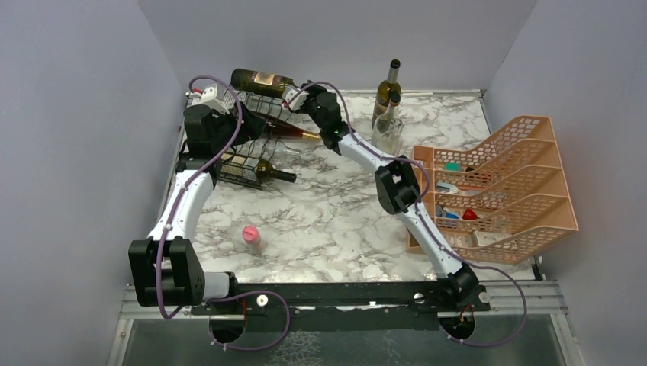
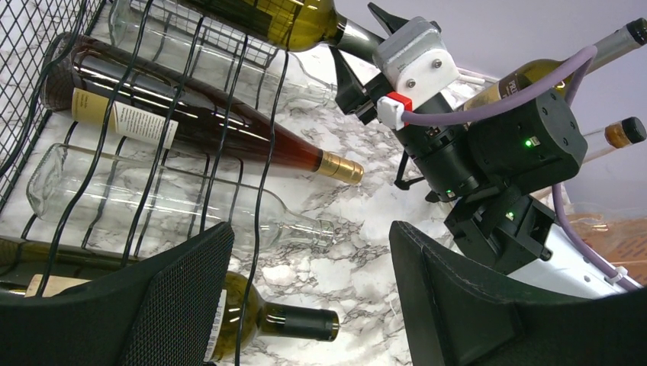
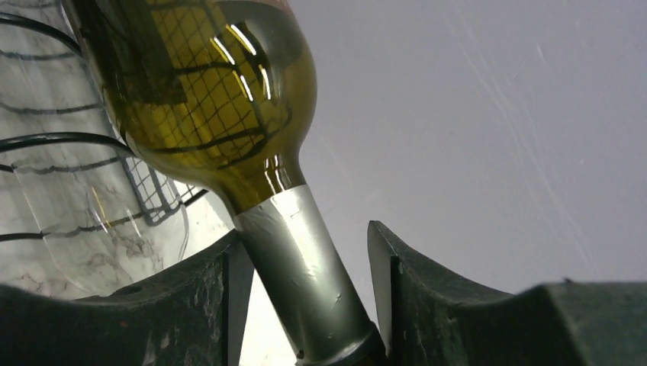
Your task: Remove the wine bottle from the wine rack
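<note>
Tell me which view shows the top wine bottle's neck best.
Right wrist: the top wine bottle fills it, foil neck inside the right end effector. Top external shows it small, with its neck hidden by the right end effector; left wrist catches only shoulder and neck at its upper edge.

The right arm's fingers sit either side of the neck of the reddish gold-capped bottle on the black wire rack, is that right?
Wrong bottle. The right wrist view shows the right gripper straddling the neck of the green bottle with silver foil, at the top of the black wire rack. The reddish gold-capped bottle lies lower in the rack.
</note>
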Motion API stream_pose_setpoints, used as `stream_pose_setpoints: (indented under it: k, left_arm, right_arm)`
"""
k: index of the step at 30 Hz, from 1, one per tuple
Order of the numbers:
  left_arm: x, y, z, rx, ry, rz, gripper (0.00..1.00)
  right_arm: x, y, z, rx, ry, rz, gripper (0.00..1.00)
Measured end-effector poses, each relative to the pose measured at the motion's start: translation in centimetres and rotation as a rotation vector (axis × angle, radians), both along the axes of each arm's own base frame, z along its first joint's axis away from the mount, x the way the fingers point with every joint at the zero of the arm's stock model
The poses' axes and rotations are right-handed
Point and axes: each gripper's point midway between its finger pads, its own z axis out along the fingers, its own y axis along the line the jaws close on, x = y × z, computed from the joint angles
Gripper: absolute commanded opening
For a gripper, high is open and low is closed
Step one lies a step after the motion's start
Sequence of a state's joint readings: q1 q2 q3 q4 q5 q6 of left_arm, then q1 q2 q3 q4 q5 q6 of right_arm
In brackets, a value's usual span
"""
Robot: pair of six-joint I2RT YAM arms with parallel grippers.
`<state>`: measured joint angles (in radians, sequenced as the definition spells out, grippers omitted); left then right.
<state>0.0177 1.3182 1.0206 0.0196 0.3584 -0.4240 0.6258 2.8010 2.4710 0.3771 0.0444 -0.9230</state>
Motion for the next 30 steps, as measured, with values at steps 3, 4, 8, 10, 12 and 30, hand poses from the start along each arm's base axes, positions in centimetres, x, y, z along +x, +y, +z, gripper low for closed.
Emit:
stream_pose_setpoints:
  k: [3,4,8,10,12,30]
  left_arm:
    - [0.0,0.0,0.0,0.000,0.000,0.000,0.79]
    - [0.0,0.0,0.0,0.000,0.000,0.000,0.79]
    - [0.0,0.0,0.0,0.002,-0.001,-0.001,0.79]
    - [0.0,0.0,0.0,0.003,-0.001,-0.001,0.79]
    - [0.0,0.0,0.0,0.006,-0.002,-0.001,0.79]
    - [-1.7,2.6,6.5,0.085,-0.214,0.083,0.80]
  right_arm:
    - [0.0,0.2,0.4,0.011,-0.015,0.028,0.47]
    - [0.1,0.1,0.4,0.006,-0.016,0.032,0.44]
    - [-0.1,-0.1,-0.4,-0.002,-0.002,0.035,0.32]
    - [-0.7,0.0,-0.4,-0.010,0.010,0.041,0.29]
    - [-1.6,0.1,0.0,-0.018,0.025,0.050,0.24]
    - [-15.6,-1.7,9.6,0.179,0.338,0.096,0.01]
